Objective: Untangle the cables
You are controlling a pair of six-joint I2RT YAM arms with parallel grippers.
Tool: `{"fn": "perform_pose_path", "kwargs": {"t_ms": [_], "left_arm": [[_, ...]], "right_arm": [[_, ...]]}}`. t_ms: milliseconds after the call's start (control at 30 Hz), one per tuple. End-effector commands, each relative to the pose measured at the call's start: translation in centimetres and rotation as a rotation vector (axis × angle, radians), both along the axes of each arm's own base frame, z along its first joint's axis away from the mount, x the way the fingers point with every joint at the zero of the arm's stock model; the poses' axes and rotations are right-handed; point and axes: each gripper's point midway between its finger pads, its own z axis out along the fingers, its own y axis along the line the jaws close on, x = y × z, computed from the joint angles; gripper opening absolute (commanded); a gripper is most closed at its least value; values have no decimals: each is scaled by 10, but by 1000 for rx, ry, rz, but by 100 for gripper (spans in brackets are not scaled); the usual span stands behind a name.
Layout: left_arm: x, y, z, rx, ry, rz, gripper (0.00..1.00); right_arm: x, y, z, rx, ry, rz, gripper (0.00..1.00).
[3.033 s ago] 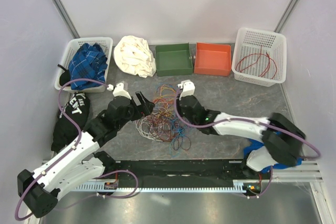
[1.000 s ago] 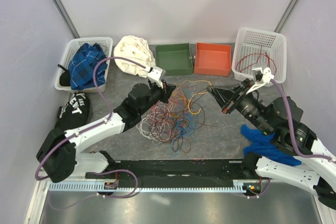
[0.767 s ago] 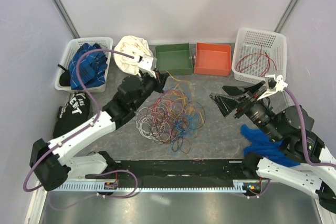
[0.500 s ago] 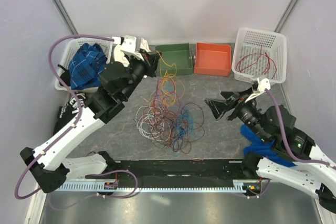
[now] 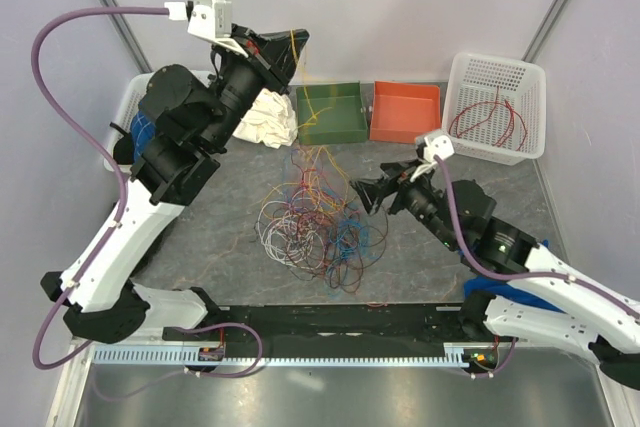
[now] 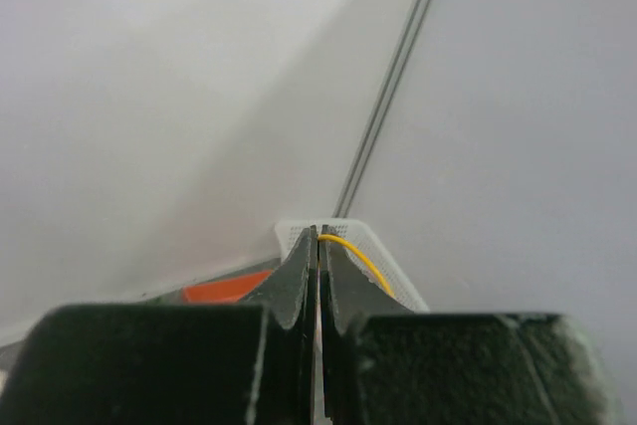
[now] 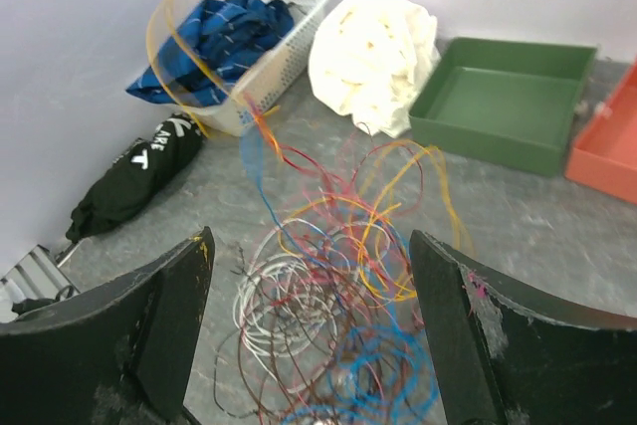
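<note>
The cables (image 5: 318, 227) lie in a loose tangle of red, orange, yellow, blue and white loops on the grey table. My left gripper (image 5: 287, 47) is raised high above the back of the table. It is shut on a yellow cable (image 6: 355, 254) that hangs down from it into the tangle. In the left wrist view the left gripper (image 6: 318, 238) shows its jaws pressed together. My right gripper (image 5: 370, 193) stands open at the tangle's right edge, well above the table. In the right wrist view the cables (image 7: 338, 335) lie ahead of the right gripper (image 7: 311, 238), with nothing between its fingers.
Along the back stand a white basket (image 5: 128, 107) of blue cloth, a white cloth bundle (image 5: 270, 119), a green tray (image 5: 333, 112), an orange tray (image 5: 405, 112) and a white basket (image 5: 495, 77) holding a red cable. A black bag (image 7: 129, 181) lies left. A blue cloth (image 5: 530, 297) lies under the right arm.
My left gripper has risen up and back with the yellow cable, drawing strands up out of the tangle. My right gripper has opened and risen.
</note>
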Motion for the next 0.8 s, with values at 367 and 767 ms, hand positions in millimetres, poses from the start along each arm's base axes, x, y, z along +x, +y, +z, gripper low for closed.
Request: {"fn": "perform_pose_path", "kwargs": {"t_ms": [367, 767], "left_arm": [[-13, -22, 5, 8, 33, -138, 2], [-13, -31, 13, -11, 32, -176, 2]], "right_arm": [[18, 59, 82, 175, -206, 112, 85], [36, 98, 54, 124, -159, 147, 75]]}}
